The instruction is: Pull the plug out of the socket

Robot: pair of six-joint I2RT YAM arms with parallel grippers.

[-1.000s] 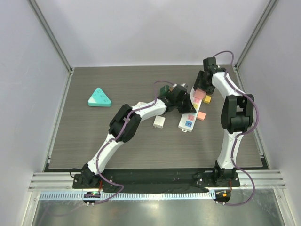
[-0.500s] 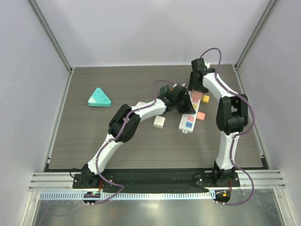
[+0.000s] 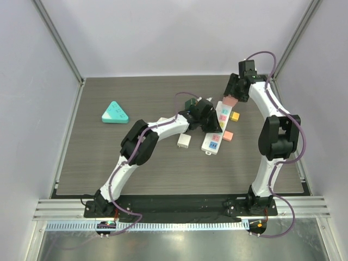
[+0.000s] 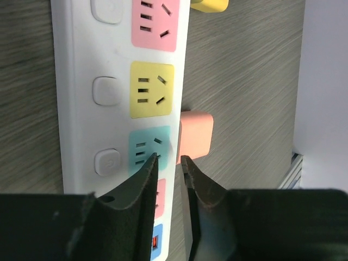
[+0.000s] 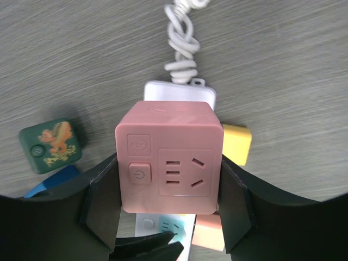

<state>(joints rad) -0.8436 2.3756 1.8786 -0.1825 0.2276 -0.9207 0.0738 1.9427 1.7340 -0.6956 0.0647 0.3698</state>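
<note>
A white power strip, the socket point(image 3: 214, 136) point(image 4: 76, 109), lies at the table's middle right with coloured outlets. My right gripper point(image 3: 230, 100) point(image 5: 169, 185) is shut on the pink cube plug point(image 3: 229, 101) point(image 5: 169, 157), a finger on each side, over the strip's far end point(image 5: 179, 91). The plug looks raised above the strip and its pins are hidden. My left gripper point(image 3: 212, 125) point(image 4: 168, 159) points down at the strip's teal outlet and right edge. Its jaws stand a narrow gap apart with nothing between them.
The strip's white cable point(image 5: 182, 38) runs off its far end. Close around it lie a yellow cube point(image 3: 235, 116), a salmon cube point(image 3: 228, 136) point(image 4: 194, 133), a white cube point(image 3: 184, 141) and a green cube point(image 3: 190, 103) point(image 5: 50, 145). A teal triangle point(image 3: 115, 113) sits far left.
The right gripper swung left with the pink plug, then back right. The strip's near end and the left gripper shifted slightly left. The left jaws parted a little.
</note>
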